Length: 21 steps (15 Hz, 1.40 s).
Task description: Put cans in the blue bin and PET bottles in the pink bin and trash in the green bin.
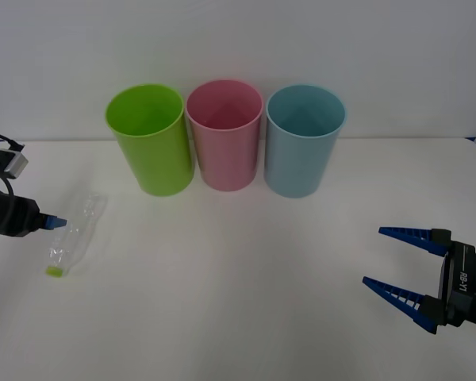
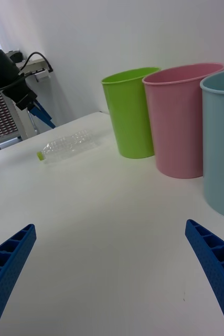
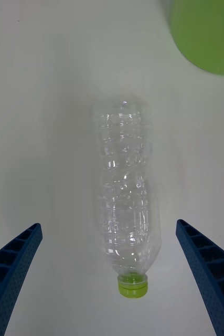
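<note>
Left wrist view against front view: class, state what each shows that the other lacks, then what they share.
Left wrist view alone: both fingers of the open left pincer. Front view alone: the pink bin, the blue bin and the open right pincer. Shared: the clear PET bottle lying on the white table, and the green bin.

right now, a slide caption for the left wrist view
Open left hand straddles the lying PET bottle, green bin beyond.

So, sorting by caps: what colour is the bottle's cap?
Yellow-green cap, clearest in the left wrist view.
</note>
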Each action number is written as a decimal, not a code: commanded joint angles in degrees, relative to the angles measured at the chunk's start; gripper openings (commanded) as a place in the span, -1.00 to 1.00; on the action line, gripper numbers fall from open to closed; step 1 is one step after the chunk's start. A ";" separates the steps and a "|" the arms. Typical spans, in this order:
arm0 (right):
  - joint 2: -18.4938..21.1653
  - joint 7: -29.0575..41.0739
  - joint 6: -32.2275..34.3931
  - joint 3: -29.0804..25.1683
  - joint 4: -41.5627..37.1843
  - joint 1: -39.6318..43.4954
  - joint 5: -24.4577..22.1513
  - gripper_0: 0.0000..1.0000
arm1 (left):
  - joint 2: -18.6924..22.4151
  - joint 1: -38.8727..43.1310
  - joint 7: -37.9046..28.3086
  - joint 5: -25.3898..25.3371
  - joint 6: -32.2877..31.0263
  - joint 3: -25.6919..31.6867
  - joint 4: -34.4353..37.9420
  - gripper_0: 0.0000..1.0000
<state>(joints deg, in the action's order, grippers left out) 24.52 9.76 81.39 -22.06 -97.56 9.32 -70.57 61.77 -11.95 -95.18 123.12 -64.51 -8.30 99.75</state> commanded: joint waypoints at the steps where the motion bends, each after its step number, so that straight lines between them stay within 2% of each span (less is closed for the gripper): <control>1: 0.00 0.00 0.00 0.00 0.00 0.00 0.00 0.97 | -0.68 -2.29 -0.35 0.46 0.00 -2.69 -2.20 0.73; 6: 0.00 0.00 0.00 0.00 0.00 0.00 0.00 0.97 | -4.11 -3.08 -0.44 2.65 -1.23 -2.77 -5.89 0.67; 9: 0.00 0.00 0.00 0.00 0.00 0.00 0.00 0.96 | -7.01 -3.08 -0.62 3.18 -1.23 -2.77 -8.26 0.54; 14: 0.00 0.00 0.00 0.00 0.00 0.00 0.00 0.98 | -13.07 -3.87 -0.70 10.65 -0.79 0.30 -9.23 0.54; 16: 0.00 0.00 0.00 0.00 0.00 0.00 0.00 0.97 | -13.95 -4.31 -0.70 12.32 -0.79 0.30 -9.67 0.88; 21: 0.00 0.00 0.00 0.00 0.00 0.00 0.00 0.97 | -16.85 -6.94 -0.70 14.43 -0.88 0.30 -14.33 0.95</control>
<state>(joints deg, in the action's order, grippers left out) 24.52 9.75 81.39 -22.06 -97.56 9.32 -70.57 45.42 -18.27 -95.89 137.29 -65.38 -8.00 86.27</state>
